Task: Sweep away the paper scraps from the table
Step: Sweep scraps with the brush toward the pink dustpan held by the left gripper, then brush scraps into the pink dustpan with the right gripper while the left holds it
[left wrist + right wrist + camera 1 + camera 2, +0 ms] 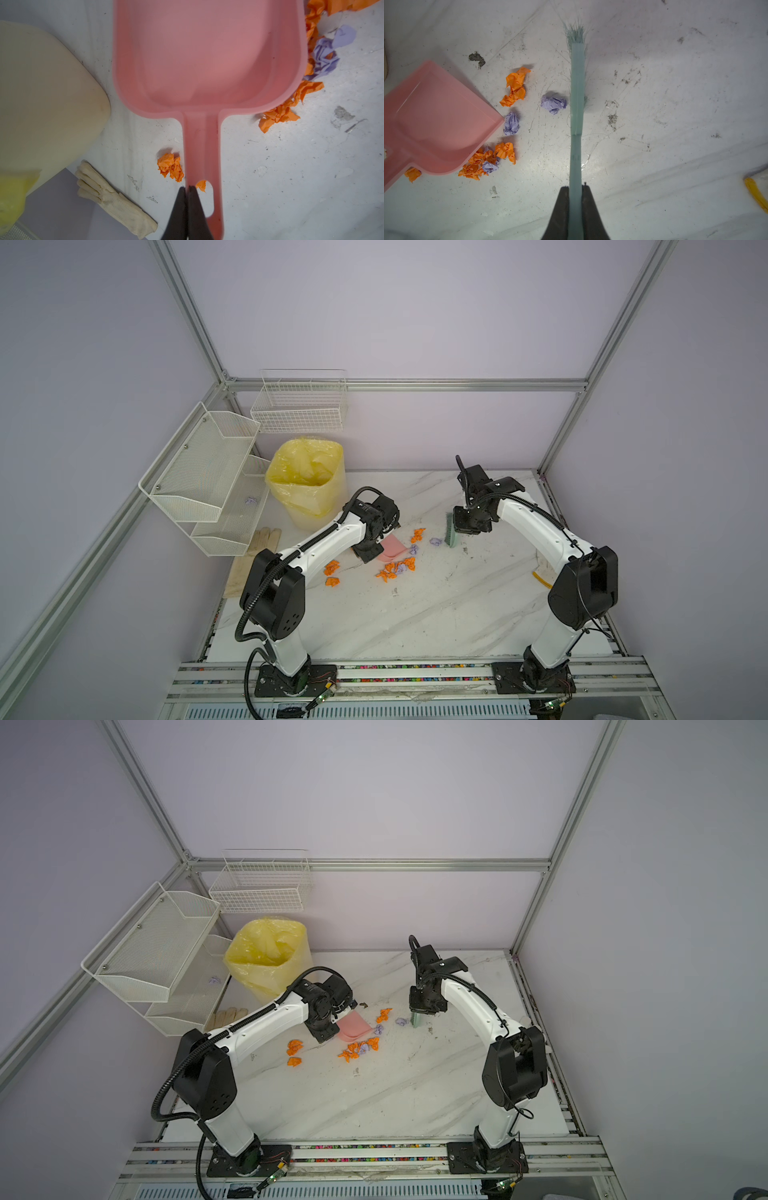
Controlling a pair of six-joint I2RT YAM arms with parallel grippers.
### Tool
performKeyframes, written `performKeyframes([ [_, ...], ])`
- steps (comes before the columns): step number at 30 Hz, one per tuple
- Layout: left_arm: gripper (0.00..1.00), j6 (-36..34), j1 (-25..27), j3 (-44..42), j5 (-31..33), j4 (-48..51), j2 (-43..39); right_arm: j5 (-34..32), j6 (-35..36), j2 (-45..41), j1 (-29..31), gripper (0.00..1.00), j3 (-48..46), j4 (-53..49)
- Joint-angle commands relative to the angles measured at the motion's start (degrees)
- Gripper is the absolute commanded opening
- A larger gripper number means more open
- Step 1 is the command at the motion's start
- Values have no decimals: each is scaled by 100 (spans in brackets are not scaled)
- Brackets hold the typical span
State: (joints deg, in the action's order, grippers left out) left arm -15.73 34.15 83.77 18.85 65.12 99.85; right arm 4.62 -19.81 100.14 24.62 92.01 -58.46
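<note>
Left jaws: shut tight on the side edge of the long handle of the pink plastic dustpan (pixel 207 62), a thin pinch near the handle's hanging hole.
Right jaws: clamped on the handle of the slim teal bristle brush (pixel 577 93), whose head reaches straight out ahead of them and down to the white marble-patterned bench (pixel 654 104).
Paper scraps: the crumpled orange and lilac paper scraps (pixel 516 83) lie on the bench, except one lilac wad in the white mesh shelf at the left. On the bench, one lilac wad is just beside the brush head, others are between the brush and the pan's mouth, a cluster is against the pan's side wall, and two orange wads are by the handle close to the left jaws.
Risk, missed mouth: the cluster sits outside the side wall, so a stroke would likely shove it along the pan rather than in.
Risk, pan twisting: with so narrow a hold, brush pressure on the lip could pivot the pan or lift its edge, letting wads slip under.
Risk, stragglers: the wads near the left jaws are behind the pan, out of the brush's line.
Risk, scatter: light wads may flick away under a fast stroke.
Writing: none readable on the pan, the brush or the bench.
</note>
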Motion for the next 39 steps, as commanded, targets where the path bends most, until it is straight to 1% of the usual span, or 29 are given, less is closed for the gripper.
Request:
performKeyframes([
  [1,0,-203,-14,-150,16,-53,-131,97,7,114,109,0,47,70],
  [3,0,-216,-14,-146,-38,-52,-150,186,-12,192,168,0,88,69],
  [7,0,-207,6,-124,-171,-52,-15,578,-65,341,350,0,203,472],
  [9,0,-178,30,-71,-197,-48,145,816,-86,464,545,0,365,633],
  [11,0,-128,56,18,-355,-52,328,978,-81,570,733,0,582,694],
  [13,0,59,64,132,-388,-26,518,1095,-77,649,895,0,761,678],
  [17,0,190,57,149,-340,-56,725,1424,-14,510,975,0,881,641],
  [19,0,234,57,149,-316,-101,755,1440,-83,345,974,0,854,699],
  [20,0,243,57,165,-356,-116,772,1297,-98,267,974,0,858,685],
  [23,0,267,39,167,-434,-149,803,589,-33,212,958,0,1000,564],
  [26,0,298,19,132,-470,-169,812,244,115,348,826,0,1271,555],
  [28,0,305,-5,130,-532,-172,811,-91,319,530,777,0,1575,576],
  [30,0,348,-28,177,-556,-128,846,-519,705,774,772,0,1830,690],
  [33,0,427,-61,262,-528,-18,904,-836,1111,1277,772,0,2312,702],
  [39,0,470,-166,272,-574,-10,878,-1069,1760,2308,772,0,3288,619],
])
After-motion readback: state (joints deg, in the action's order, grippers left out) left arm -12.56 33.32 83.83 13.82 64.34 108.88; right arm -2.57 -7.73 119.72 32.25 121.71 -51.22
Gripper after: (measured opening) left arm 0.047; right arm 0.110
